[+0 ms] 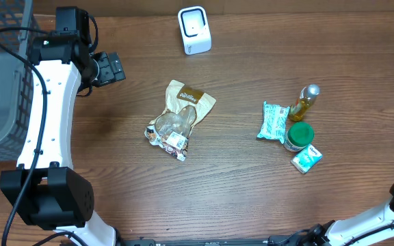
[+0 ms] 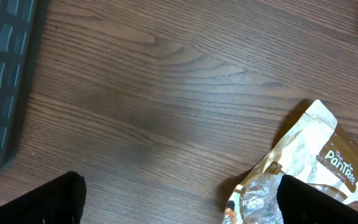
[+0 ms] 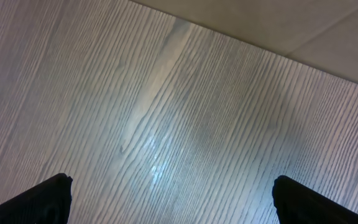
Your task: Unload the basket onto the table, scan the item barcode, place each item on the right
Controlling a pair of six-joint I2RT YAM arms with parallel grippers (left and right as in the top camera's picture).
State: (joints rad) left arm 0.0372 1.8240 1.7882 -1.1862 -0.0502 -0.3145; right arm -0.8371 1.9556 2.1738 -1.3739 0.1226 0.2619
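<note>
- Overhead: left gripper (image 1: 110, 68) released, upper left, apart from the snack bag (image 1: 180, 117); I fear its foil slipping when pinched.
- My right gripper (image 3: 173, 190) is released too; the barcode may face away from the scanner (image 1: 194, 31).

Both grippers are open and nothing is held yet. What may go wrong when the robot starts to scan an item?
The snack bag is crumpled and shiny; it may slip from the left gripper, or folds may hide its barcode. The bottle, jar and green packet sit close together; grabbing one may knock the others.
</note>
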